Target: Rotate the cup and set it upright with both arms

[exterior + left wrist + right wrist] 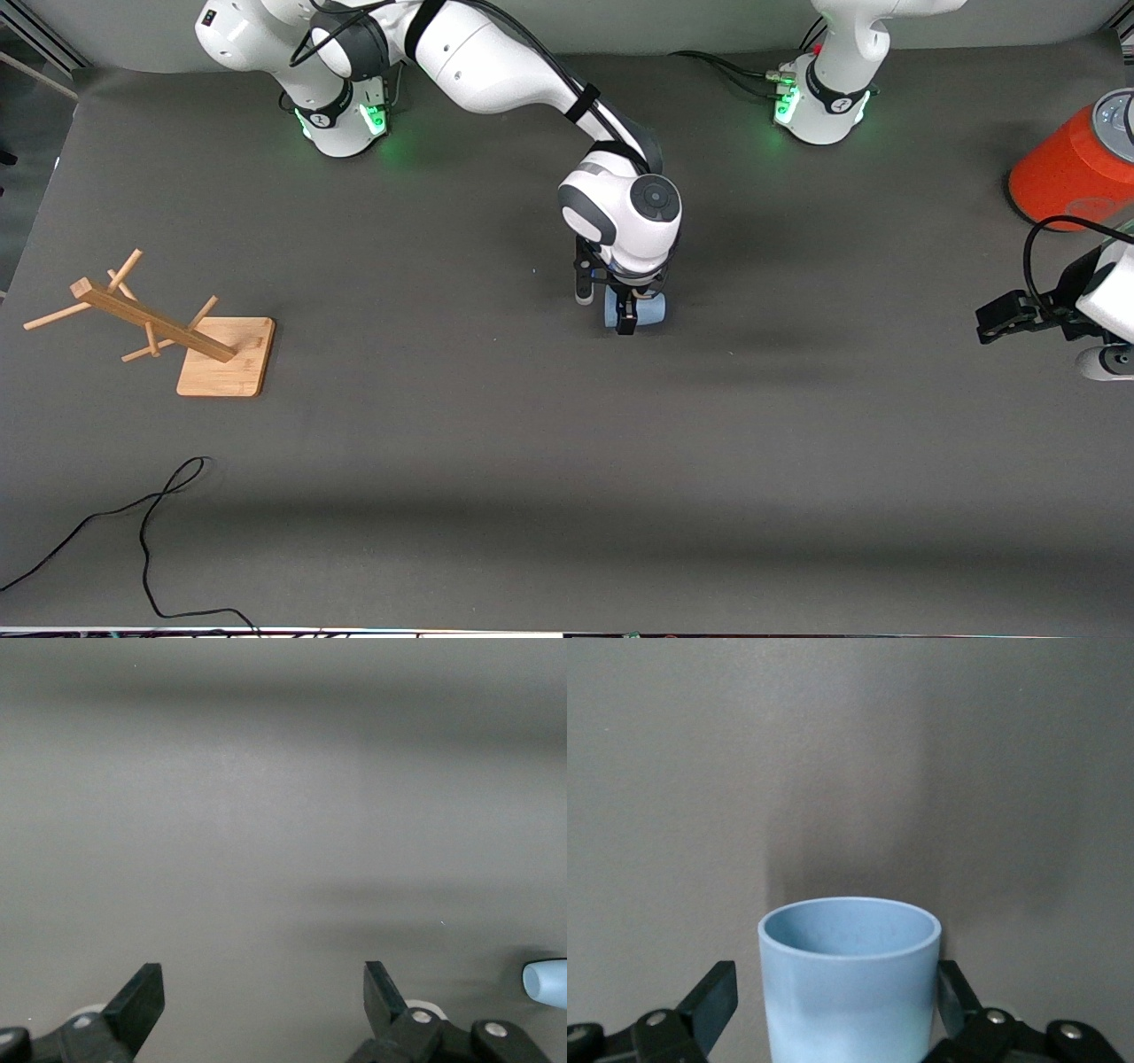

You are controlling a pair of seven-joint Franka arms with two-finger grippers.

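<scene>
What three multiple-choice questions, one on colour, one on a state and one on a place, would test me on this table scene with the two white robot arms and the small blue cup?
1. What colour glows at the white arms' round bases?
A. red
B. green
C. blue

2. How is the left hand?
A. open, holding nothing
B. shut with nothing in it
C. shut on something

3. Where is the small pale blue, smooth handleless cup?
A. in the left hand
B. on top of an arm's base
C. between the right hand's open fingers

Answers:
1 B, since both bases show green light in the front view.
2 A, since its fingers stand wide apart over bare grey table in the left wrist view.
3 C, since the right wrist view shows a black finger on either side of the cup.
</scene>
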